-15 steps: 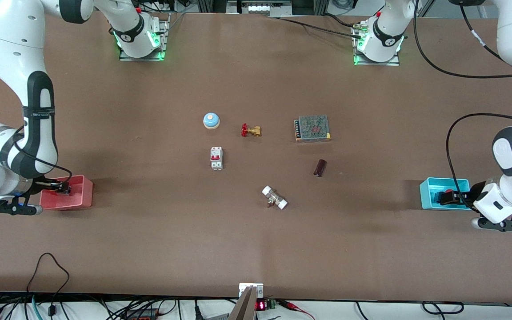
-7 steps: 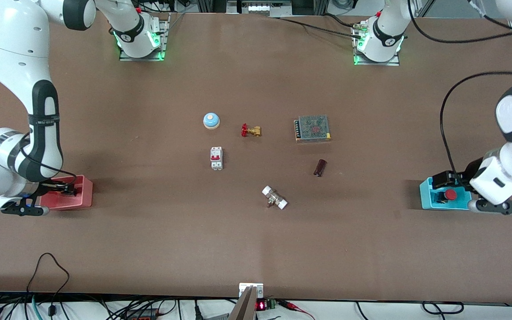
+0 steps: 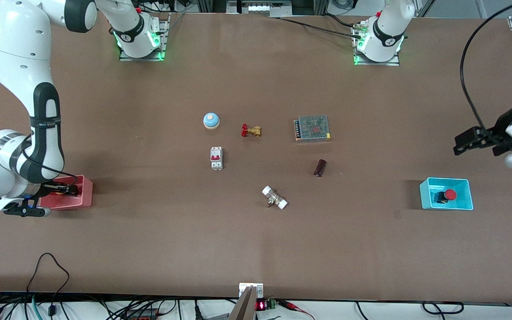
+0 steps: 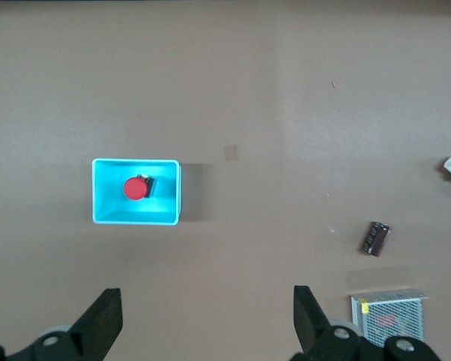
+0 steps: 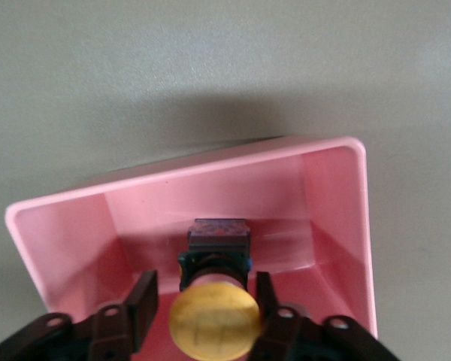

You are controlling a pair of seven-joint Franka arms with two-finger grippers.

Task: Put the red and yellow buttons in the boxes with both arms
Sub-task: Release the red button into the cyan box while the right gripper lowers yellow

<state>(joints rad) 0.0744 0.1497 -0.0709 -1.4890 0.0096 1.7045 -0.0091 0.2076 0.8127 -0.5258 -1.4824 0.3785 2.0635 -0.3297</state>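
Observation:
The red button sits inside the cyan box at the left arm's end of the table. In the left wrist view the red button lies in the cyan box. My left gripper is raised over bare table beside that box; the left gripper is open and empty. My right gripper is down inside the pink box. In the right wrist view the right gripper is open around the yellow button, which rests in the pink box, with a gap at one finger.
In the middle of the table lie a blue dome bell, a brass valve with a red handwheel, a meshed power supply, a white circuit breaker, a dark cylinder and a white-ended fitting.
My left gripper has opened, left the red button in the cyan box and risen away from it. My right gripper has stayed inside the pink box with the yellow button.

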